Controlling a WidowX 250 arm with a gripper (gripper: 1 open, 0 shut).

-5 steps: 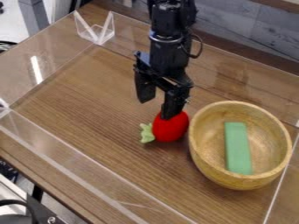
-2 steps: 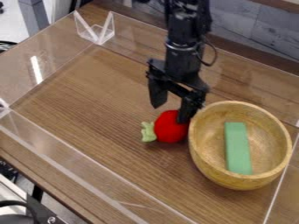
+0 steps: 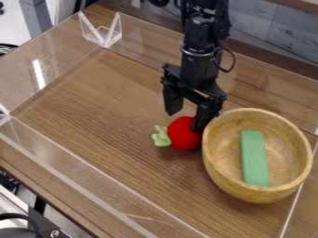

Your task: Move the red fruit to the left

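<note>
We've got the gripper (image 3: 192, 109) pointing straight down with its jaws spread wide and nothing in them, sitting right down at the red fruit (image 3: 184, 135). Taking the fruit as our landmark: it lies on the wooden table (image 3: 87, 112), leafy stem pointing left in the picture, and the wooden bowl (image 3: 221, 172) is just to its right, rim close to or maybe touching the fruit; we can't tell which. A flat green piece (image 3: 254, 155) lies inside the bowl, further right of the fruit.

Step in hand, as we read it: down at the fruit, a finger against it, nudging it along the table; nothing is held yet.

How we'd do it well:
- Centre the jaws on the round red body, not the stem, so the fruit doesn't roll out.
- Watch the finger on the bowl side: there's little room between fruit and bowl rim, so a drift right could catch the bowl.
- Go low enough that the pads close around the fruit's widest part, then close slowly; it's round and probably soft fabric.
- Lift clear before travelling left of the fruit's present spot, where the table is bare.

Surface and room: dark wood-grain top, fenced by low clear acrylic walls (image 3: 74, 181) front and left of the fruit. Behind the fruit, past the arm, a grey wall and a small clear stand (image 3: 99, 33).
</note>
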